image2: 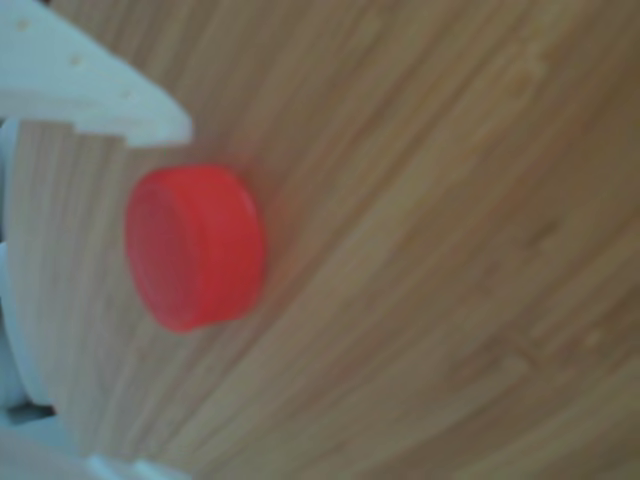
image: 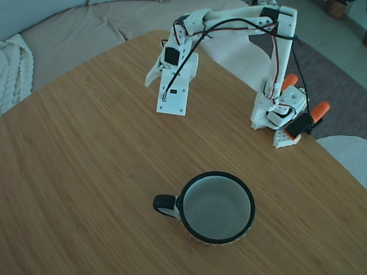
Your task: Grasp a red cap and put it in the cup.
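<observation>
Fixed view: the white arm is folding over the far part of the wooden table (image: 86,149), its base sitting at the right edge beside two orange clamp handles (image: 319,110). The end effector (image: 172,97) is pointing down toward the table, with its flat white plate facing the camera; only one fingertip is showing, to the left of that plate, so the width of the opening cannot be told here. The cup (image: 218,206) is standing upright near the front of the table, well apart from the arm, its black handle (image: 163,203) pointing left and its pale inside showing nothing in it. Only a sliver of its patterned outer wall is showing below the black rim. The red cap is not showing in this view. A beige sofa (image: 74,28) is running along the top, cut off by the frame.

Other view: the picture is blurred and close. The red cap (image2: 195,248) is lying on the wood, just below a white finger tip (image2: 110,105) and apart from it. More white parts are lining the left edge, cut off. The end effector is standing wide, holding nothing.
</observation>
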